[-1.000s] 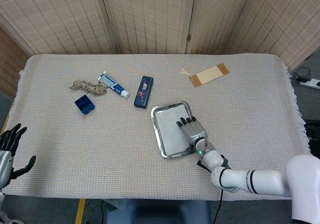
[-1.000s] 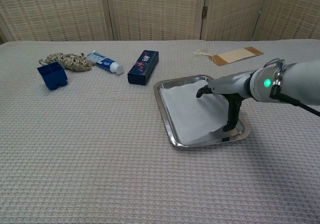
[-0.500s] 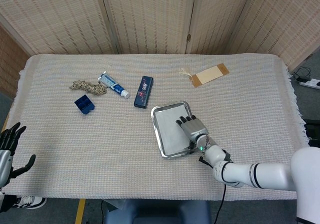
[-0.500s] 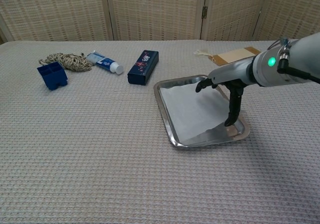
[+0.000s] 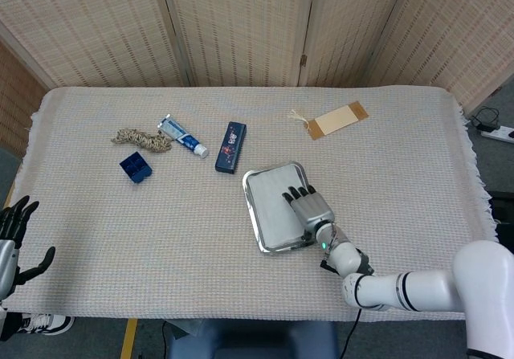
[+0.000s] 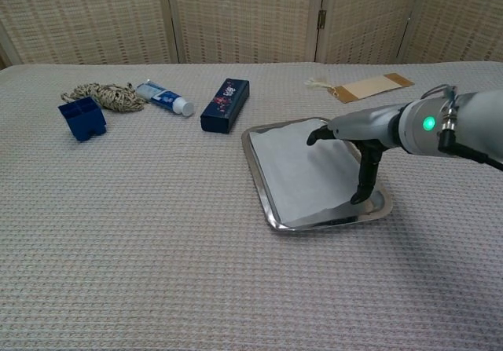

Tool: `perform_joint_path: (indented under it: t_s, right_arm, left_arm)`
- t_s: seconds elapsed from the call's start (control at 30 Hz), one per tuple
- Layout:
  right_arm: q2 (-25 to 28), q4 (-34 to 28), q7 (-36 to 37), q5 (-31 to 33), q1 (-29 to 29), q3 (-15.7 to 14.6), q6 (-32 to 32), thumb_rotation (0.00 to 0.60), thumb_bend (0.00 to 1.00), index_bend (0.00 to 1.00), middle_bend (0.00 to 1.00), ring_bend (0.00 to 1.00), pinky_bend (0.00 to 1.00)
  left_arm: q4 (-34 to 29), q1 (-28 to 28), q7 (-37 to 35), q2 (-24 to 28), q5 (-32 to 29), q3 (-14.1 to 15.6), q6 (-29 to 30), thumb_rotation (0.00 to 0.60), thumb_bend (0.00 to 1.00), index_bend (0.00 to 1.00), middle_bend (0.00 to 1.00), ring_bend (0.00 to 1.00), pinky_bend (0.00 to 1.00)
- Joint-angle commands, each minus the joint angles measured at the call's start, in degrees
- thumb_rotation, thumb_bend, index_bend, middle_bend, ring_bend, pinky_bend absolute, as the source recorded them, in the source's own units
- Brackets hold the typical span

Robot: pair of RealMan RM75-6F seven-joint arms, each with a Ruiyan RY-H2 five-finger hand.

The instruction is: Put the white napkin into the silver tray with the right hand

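The napkin point(image 6: 302, 174) lies flat in the tray point(image 6: 260, 180). The right hand point(image 6: 355, 145) hovers above it, released; next I judge it should withdraw.

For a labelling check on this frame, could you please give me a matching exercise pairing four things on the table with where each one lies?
Things:
1. white napkin
2. toothpaste tube
3. brown paper tag
4. blue compartment box

Places:
A. far right part of the table, beyond the tray
B. flat inside the silver tray, under the right hand
C. between the rope bundle and the dark blue box
D. just in front of the rope bundle, at the left

Pairs: 1-B, 2-C, 3-A, 4-D
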Motion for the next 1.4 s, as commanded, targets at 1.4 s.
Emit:
perform_joint_path:
  t_s: [1.4]
  right_arm:
    - [13.1, -1.4, 26.9, -70.1, -51.5, -16.6, 50.3, 0.600, 0.23, 0.00, 0.00, 0.00, 0.00]
  left_arm:
    - [0.3, -0.4, 14.0, -2.8, 3.0, 1.6, -0.1, 0.600, 0.43, 0.00, 0.00, 0.00, 0.00]
